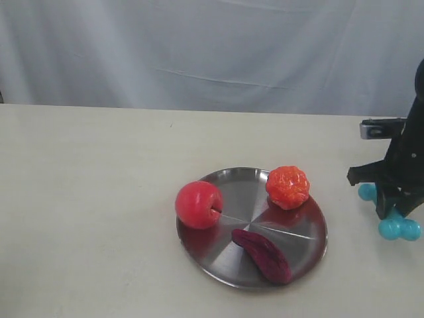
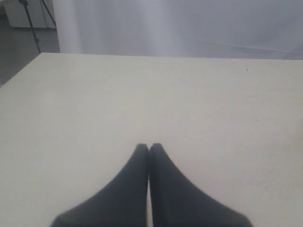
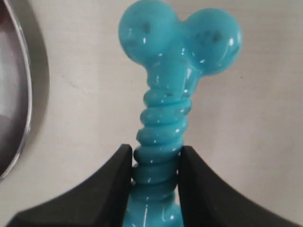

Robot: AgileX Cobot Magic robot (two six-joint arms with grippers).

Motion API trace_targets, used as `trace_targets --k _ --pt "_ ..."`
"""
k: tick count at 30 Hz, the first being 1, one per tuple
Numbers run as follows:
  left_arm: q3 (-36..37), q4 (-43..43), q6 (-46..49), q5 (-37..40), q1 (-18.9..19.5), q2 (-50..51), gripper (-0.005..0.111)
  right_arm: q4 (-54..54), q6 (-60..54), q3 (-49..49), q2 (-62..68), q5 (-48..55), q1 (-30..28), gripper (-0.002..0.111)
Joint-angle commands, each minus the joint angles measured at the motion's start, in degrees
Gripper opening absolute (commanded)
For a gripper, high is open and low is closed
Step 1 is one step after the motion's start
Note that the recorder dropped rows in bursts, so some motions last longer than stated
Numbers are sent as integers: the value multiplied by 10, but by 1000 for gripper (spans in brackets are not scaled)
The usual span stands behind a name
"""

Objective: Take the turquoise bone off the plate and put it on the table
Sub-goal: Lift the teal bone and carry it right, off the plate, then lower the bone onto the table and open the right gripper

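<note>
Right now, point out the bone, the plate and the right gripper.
bone (image 3: pixel 163 118): right wrist view, on its ribbed shaft.
plate (image 1: pixel 248 195): exterior view, on bare metal near its centre.
right gripper (image 3: pixel 155 158): right wrist view, midway between the fingertips, which are shut on the bone.

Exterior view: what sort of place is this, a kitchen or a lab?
Probably a lab test bench: bare table, white curtain backdrop, and a glossy toy apple on a steel plate.

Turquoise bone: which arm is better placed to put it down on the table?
Right. The right pincer is shut on the turquoise bone, at its ribbed shaft, beside the plate over the table. The left pincer is shut, with no bone in its view.
</note>
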Motion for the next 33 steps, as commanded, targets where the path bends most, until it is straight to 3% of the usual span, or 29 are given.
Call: trace_targets --k 1,11,33 --pt "1 -1 -2 -3 -4 -1 0 39 -29 -1 19 -3 -1 0" --pt "1 -1 -2 -3 -4 -1 0 57 -27 -1 48 -30 39 0" --pt "1 -1 -2 -3 -4 -1 0 49 -44 -1 61 -57 40 0"
